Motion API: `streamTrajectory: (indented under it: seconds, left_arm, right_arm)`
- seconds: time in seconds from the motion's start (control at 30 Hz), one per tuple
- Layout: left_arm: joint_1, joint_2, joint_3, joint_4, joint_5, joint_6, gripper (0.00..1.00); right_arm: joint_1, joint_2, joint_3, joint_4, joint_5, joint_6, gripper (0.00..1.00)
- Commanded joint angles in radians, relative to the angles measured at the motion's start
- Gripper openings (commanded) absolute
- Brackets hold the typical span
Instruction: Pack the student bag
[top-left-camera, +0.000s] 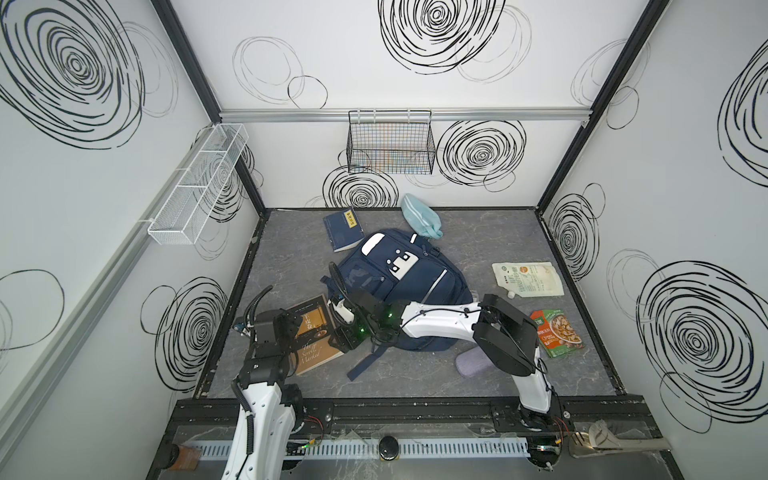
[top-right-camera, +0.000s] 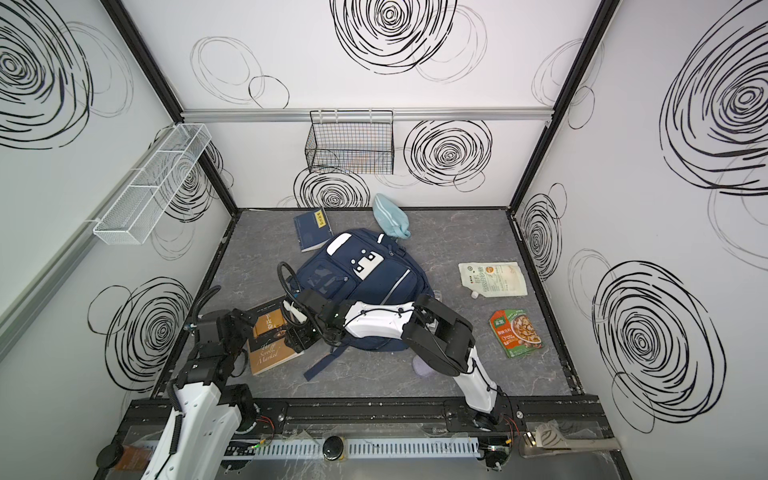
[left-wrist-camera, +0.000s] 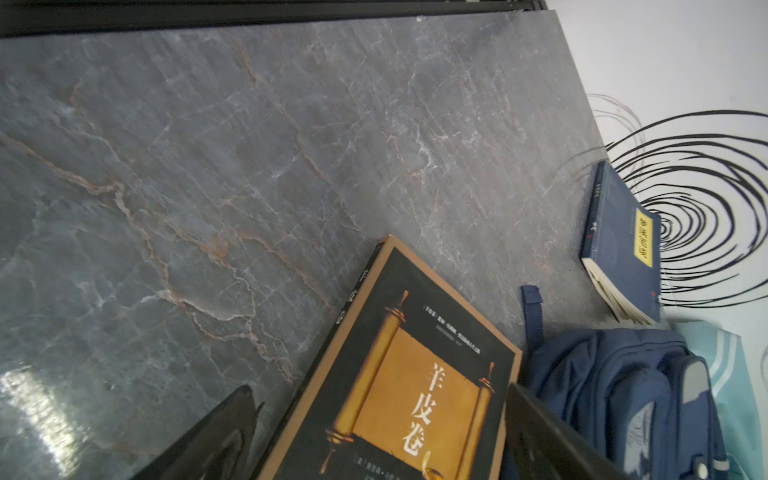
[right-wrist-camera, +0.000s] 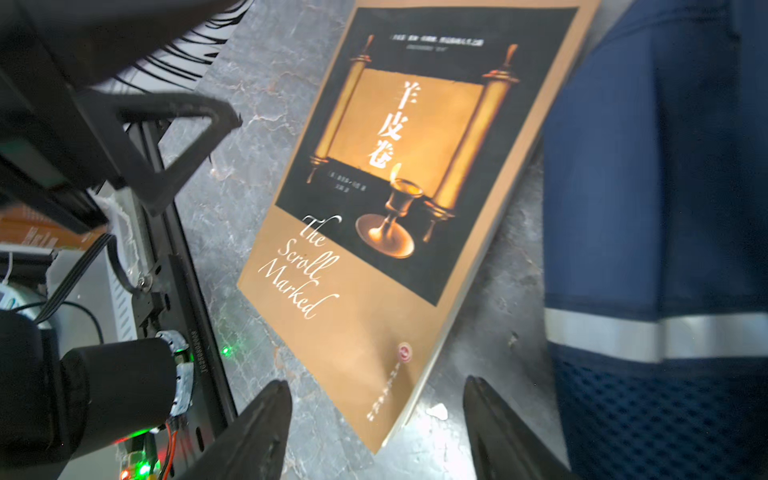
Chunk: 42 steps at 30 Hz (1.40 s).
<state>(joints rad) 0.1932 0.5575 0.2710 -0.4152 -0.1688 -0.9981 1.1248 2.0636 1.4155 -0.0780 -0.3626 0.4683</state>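
The left gripper and right gripper, jaws apart, flank the brown book (near the surface's front-left corner) beside the student bag.

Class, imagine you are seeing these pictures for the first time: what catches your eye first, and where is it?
The navy student bag lies flat in the middle of the grey table. At its front left, a brown book titled The Scroll Marked lies face up, with the left hand and right hand both open close to it.
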Motion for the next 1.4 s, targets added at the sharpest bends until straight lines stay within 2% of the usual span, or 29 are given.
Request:
streamTrajectory:
  seconds: [0.0,0.3,0.7,0.83,1.03,1.13,1.2,1.37]
  left_arm:
    - [0.009,0.016,-0.05,0.061,-0.012,-0.055,0.96]
    - [0.007,0.058,-0.141,0.145,0.069,-0.073,0.96]
    - [-0.003,0.096,-0.187,0.205,0.159,-0.07,1.0]
    - [-0.016,0.094,-0.201,0.222,0.176,-0.072,0.98]
    - [-0.026,0.091,-0.225,0.236,0.193,-0.078,0.96]
    - [-0.026,0.094,-0.246,0.251,0.202,-0.084,0.96]
    - [-0.026,0.092,-0.255,0.255,0.205,-0.08,0.96]
    - [-0.028,0.082,-0.26,0.261,0.211,-0.084,0.96]
  right_arm:
    - [-0.004,0.051,0.041,-0.024,0.03,0.031,0.71]
    - [-0.01,0.12,0.072,-0.019,-0.025,0.045,0.71]
    - [-0.039,0.172,0.078,0.088,-0.199,0.139,0.69]
    - [-0.055,0.164,0.053,0.142,-0.233,0.161,0.62]
    - [-0.091,0.141,-0.013,0.299,-0.353,0.231,0.38]
    - [-0.091,0.139,0.004,0.301,-0.374,0.215,0.32]
    - [-0.091,0.145,0.017,0.293,-0.39,0.202,0.32]
    - [-0.095,0.155,0.022,0.331,-0.449,0.214,0.42]
